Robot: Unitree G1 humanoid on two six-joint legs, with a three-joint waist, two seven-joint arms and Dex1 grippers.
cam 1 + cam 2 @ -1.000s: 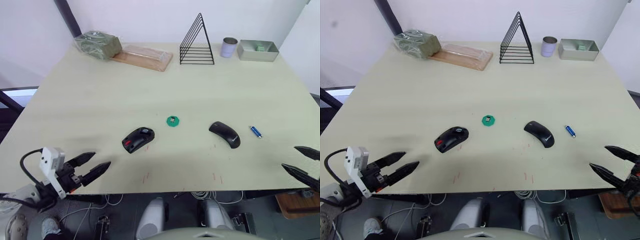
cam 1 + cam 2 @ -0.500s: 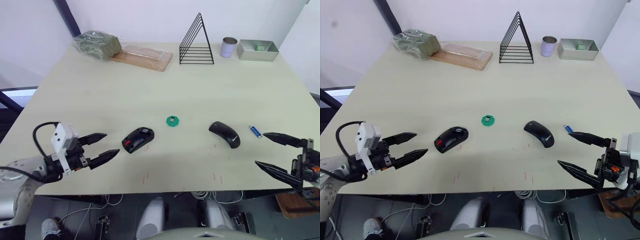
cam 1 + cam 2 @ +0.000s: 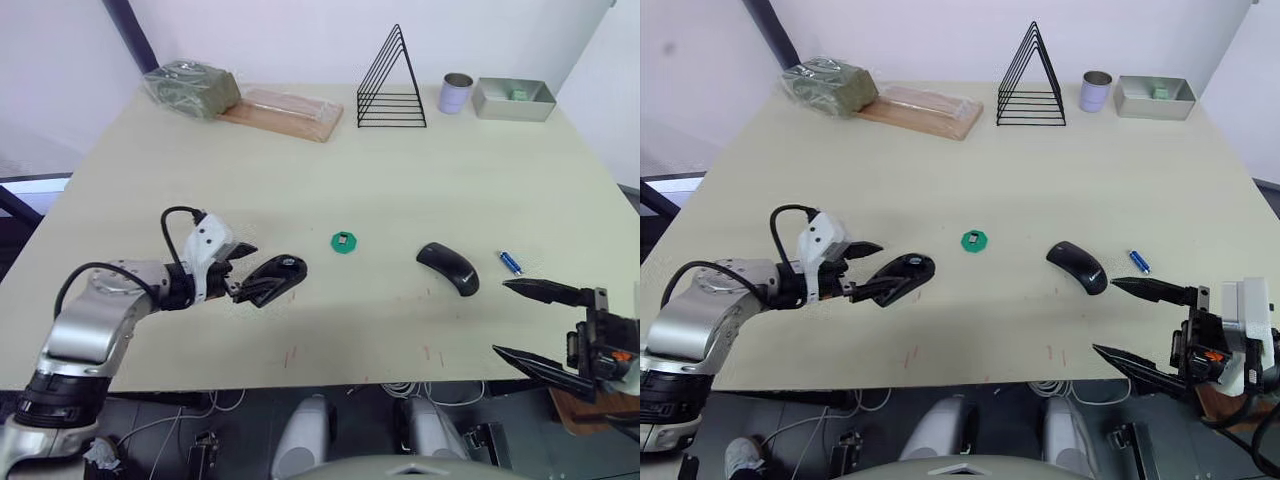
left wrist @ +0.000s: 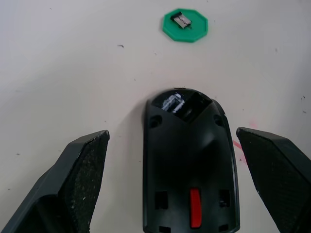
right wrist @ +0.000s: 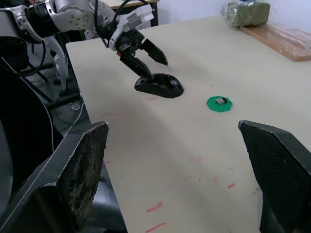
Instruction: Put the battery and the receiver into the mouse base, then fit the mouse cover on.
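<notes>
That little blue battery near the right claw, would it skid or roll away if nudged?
Probably roll: the battery is a small cylinder lying on its side on the smooth table. It likely weighs little, so a light touch from the open right gripper might send it off.

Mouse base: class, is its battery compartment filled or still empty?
Empty. The mouse base lies open with no battery inside; the battery rests on the table, beyond the mouse cover.

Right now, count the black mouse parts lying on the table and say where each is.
2. The mouse base lies between the open left gripper's fingers; the mouse cover lies right of centre, beside the battery.
</notes>
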